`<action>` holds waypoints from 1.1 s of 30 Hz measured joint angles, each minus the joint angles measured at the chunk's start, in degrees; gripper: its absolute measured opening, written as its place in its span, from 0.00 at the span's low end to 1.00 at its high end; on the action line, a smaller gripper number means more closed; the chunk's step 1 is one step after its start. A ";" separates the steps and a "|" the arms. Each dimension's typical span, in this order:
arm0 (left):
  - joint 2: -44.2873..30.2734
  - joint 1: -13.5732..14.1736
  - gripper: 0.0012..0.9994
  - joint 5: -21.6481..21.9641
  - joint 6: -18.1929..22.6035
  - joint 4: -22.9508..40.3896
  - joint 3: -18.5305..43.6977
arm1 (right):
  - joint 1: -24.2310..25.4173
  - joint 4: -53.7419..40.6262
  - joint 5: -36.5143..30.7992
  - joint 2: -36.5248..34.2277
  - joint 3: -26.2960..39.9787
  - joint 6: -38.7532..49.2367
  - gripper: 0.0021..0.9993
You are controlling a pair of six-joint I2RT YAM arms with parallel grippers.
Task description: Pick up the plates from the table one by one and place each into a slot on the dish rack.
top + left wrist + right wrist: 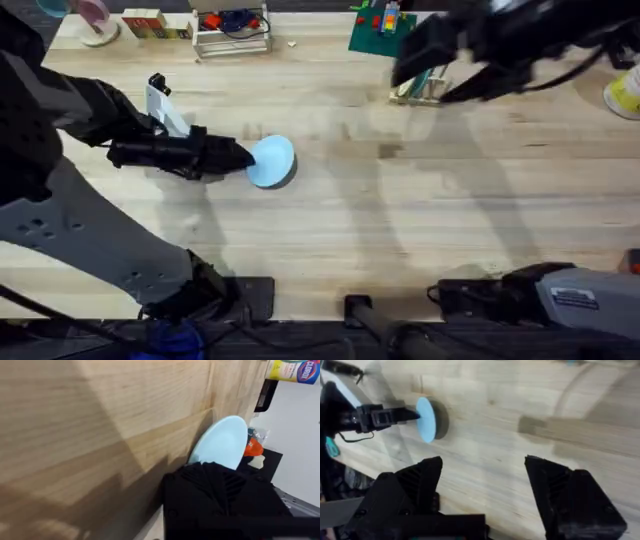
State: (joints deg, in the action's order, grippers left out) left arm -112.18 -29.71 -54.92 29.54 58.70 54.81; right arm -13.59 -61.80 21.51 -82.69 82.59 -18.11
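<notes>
My left pincer [240, 157] clamped on light blue plate [271, 161], plate tilted on edge over table [420, 220], left of centre. My right pincer [482, 490] spread wide, nothing between fingers, hanging high near dish rack [420, 88] at far right side. I see plate's shadow on planks beneath.

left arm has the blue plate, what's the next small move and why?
Probably hold it still where it is while the right hand comes over to take it. The left hand is shut on the light blue plate at its rim, tilted up off the table, and the rack stands far across, under the right arm.
</notes>
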 joint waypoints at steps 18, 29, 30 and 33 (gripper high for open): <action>0.00 0.00 0.04 0.00 -0.02 0.00 0.00 | -17.24 21.16 0.82 -16.67 -7.34 -11.44 0.99; 0.00 0.00 0.04 0.00 -0.02 -0.01 0.00 | -21.87 33.41 4.42 -24.88 -7.34 -16.53 1.00; 0.00 0.00 0.04 0.00 -0.02 0.00 0.00 | -22.17 33.92 4.53 -25.26 -7.34 -17.09 1.00; 0.00 0.00 0.04 0.00 -0.02 0.00 0.00 | -23.09 35.77 4.86 -26.02 -7.37 -18.37 1.00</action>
State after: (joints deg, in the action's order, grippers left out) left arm -112.18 -29.71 -54.92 29.52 58.70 54.81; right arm -36.68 -26.03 26.36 -108.71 75.22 -36.48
